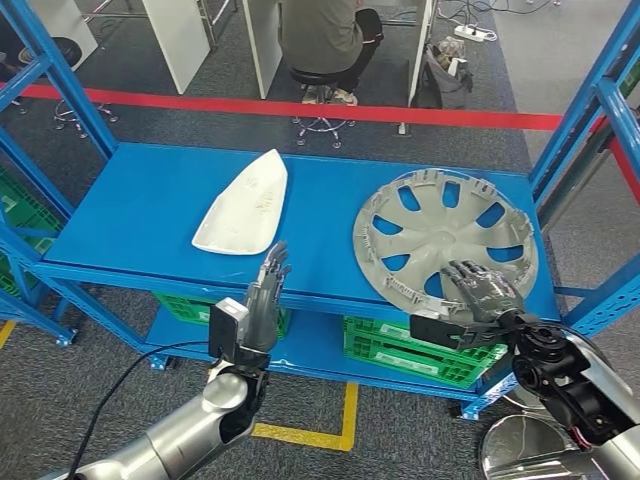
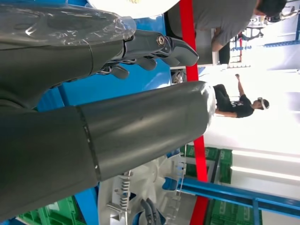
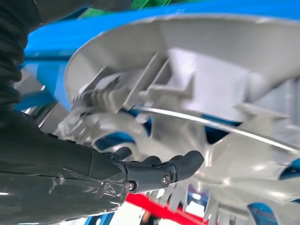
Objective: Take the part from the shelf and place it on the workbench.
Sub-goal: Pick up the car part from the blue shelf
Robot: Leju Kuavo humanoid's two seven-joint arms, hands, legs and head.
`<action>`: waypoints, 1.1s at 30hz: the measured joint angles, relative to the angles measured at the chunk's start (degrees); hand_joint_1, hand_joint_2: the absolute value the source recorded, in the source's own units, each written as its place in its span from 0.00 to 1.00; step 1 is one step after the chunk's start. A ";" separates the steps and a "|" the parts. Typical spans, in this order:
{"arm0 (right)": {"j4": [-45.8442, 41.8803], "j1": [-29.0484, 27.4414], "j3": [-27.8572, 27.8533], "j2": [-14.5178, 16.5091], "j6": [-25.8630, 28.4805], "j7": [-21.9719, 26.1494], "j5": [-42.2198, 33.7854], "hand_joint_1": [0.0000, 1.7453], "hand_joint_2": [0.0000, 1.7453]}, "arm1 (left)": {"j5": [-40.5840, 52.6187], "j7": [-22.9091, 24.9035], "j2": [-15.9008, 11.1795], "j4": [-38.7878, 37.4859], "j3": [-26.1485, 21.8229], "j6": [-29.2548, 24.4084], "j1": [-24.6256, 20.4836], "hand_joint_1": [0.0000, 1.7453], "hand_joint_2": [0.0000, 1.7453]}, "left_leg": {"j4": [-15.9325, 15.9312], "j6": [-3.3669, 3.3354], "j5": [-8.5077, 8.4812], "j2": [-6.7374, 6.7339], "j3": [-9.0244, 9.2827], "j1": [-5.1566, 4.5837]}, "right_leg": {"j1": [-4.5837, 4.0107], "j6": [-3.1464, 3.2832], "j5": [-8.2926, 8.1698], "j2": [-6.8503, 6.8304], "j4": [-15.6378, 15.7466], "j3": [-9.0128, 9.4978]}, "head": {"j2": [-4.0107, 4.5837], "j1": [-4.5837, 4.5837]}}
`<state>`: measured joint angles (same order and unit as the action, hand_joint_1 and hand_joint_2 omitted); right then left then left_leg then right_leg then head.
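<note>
Reaching toward the blue shelf (image 1: 136, 215), the robot has both arms raised at its front edge. Furthest left lies a white shell-shaped panel (image 1: 245, 205), flat on the shelf and well apart from the rest. Just in front of it the left hand (image 1: 266, 295) stands upright with its fingers (image 1: 276, 262) straight and released, holding nothing and short of the shelf lip. To the right sits the part in play, as I judge it: a grey wheel cover (image 1: 445, 245), inner side up, its near rim overhanging the shelf front. The right hand (image 1: 483, 292) lies over that near rim, fingers (image 3: 166, 171) extended across the ribs; whether they have closed on anything I cannot tell. To do this step well, the fingers should hook a rib or the rim firmly before lifting, and the left hand could come across to support the far side. Blue uprights (image 1: 585, 110) crowd the right end, so pulling straight back toward the robot looks the freest path.
</note>
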<state>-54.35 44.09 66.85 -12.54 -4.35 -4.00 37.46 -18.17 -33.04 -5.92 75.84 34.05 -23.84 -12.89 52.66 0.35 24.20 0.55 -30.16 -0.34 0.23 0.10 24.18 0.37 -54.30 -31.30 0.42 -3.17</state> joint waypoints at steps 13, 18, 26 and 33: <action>-0.32 -1.22 -0.15 -0.05 -2.92 2.12 -0.42 0.00 1.00 | -0.06 -0.43 0.05 -0.01 0.00 0.99 -0.06 0.00 0.00 | 0.00 0.00 0.00 -0.02 -0.02 0.01 | -0.01 0.00 0.00 0.02 0.00 -0.03 | -0.01 0.00; -0.42 -1.74 -0.59 -0.05 -4.04 1.85 -6.43 0.00 1.00 | -0.06 -0.42 0.10 -0.02 0.00 1.48 -0.36 0.00 0.00 | 0.00 0.01 0.01 -0.03 0.00 0.01 | -0.01 0.00 0.01 0.03 0.01 -0.03 | -0.01 0.00; -0.47 -1.76 -1.28 -0.05 -4.82 1.27 -9.82 0.00 1.00 | -0.06 -0.41 0.11 -0.02 0.00 1.57 -0.75 0.00 0.00 | 0.00 0.01 0.01 -0.04 0.02 0.01 | -0.01 0.01 0.01 0.03 0.01 -0.02 | 0.00 0.00; -0.47 -1.77 -1.54 -0.05 -4.92 1.27 -10.11 0.00 1.00 | -0.06 -0.40 0.11 -0.02 0.00 1.57 -0.89 0.00 0.00 | 0.01 0.01 0.01 -0.04 0.02 0.01 | -0.01 0.01 0.01 0.03 0.01 -0.02 | 0.00 -0.01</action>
<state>-54.82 42.32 65.32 -12.59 -9.27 -2.73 27.34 -18.23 -33.44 -5.81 75.82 34.05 -22.27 -13.78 52.66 0.36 24.21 0.51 -30.14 -0.33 0.22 0.10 24.19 0.40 -54.29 -31.32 0.42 -3.17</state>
